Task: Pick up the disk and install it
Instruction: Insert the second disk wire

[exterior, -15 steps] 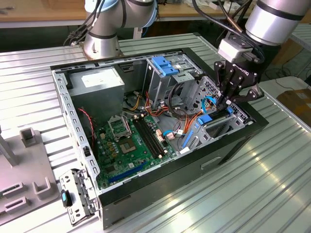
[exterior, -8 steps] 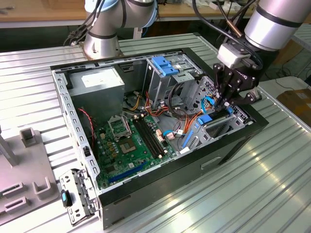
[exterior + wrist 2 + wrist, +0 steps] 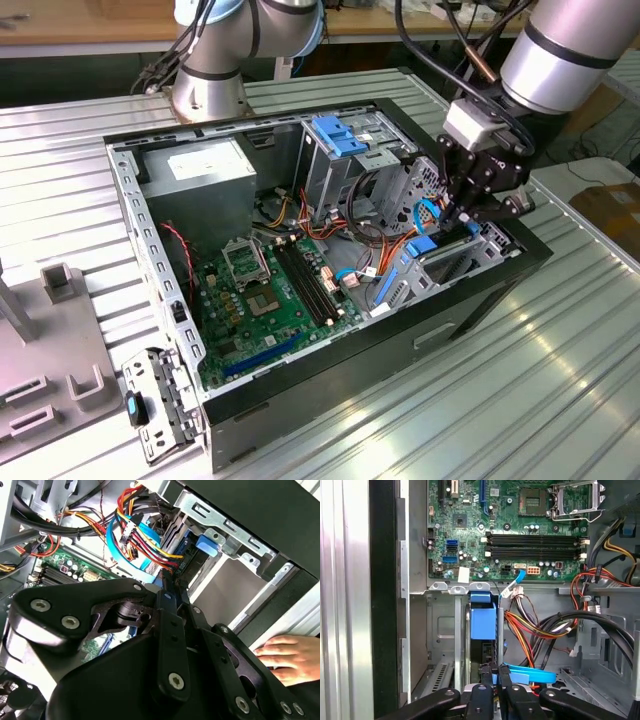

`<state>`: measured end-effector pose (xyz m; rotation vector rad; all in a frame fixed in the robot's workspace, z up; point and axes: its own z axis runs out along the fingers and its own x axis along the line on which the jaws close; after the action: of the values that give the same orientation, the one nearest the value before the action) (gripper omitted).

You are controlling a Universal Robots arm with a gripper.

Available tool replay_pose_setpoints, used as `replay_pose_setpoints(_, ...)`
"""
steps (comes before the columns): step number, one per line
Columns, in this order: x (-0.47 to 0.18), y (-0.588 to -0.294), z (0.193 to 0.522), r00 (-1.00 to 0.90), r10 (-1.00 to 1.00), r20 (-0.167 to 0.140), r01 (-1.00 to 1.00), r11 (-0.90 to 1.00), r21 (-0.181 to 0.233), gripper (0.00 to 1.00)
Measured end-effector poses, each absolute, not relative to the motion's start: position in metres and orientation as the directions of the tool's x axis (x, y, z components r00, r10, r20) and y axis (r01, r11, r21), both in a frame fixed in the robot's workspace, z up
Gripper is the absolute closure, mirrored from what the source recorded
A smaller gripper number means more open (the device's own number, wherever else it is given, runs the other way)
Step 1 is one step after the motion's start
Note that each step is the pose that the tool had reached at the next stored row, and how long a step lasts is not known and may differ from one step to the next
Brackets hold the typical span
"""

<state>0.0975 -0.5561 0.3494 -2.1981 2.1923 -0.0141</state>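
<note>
Disk (image 3: 483, 625) with its blue carrier stands on edge in the metal drive cage (image 3: 442, 625) of the computer case (image 3: 300, 390), directly in front of the jaws, which seem pressed together on its near end. Gripper (image 3: 462, 215) hangs over this cage. Beside the case, a hand (image 3: 285, 655) rests

There was one open computer case (image 3: 330, 395) on one ribbed metal table (image 3: 520, 400); one green motherboard (image 3: 270, 300); one grey power supply (image 3: 205, 170); one blue-railed disk (image 3: 483, 622); two robot arms, one carrying one gripper (image 3: 470, 205); one person's hand (image 3: 285, 655).
</note>
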Motion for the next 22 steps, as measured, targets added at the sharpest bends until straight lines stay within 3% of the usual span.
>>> replay_pose_setpoints(5,0.098,-0.56,0.349,0.003,-0.999,-0.038,-0.999,-0.002,-0.033,0.84)
replay_pose_setpoints(7,0.097,-0.564,0.349,0.003,-0.998,-0.067,-0.999,-0.001,-0.033,0.84)
replay_pose_setpoints(22,0.098,-0.572,0.348,0.003,-0.996,-0.09,-0.999,0.0,-0.033,0.84)
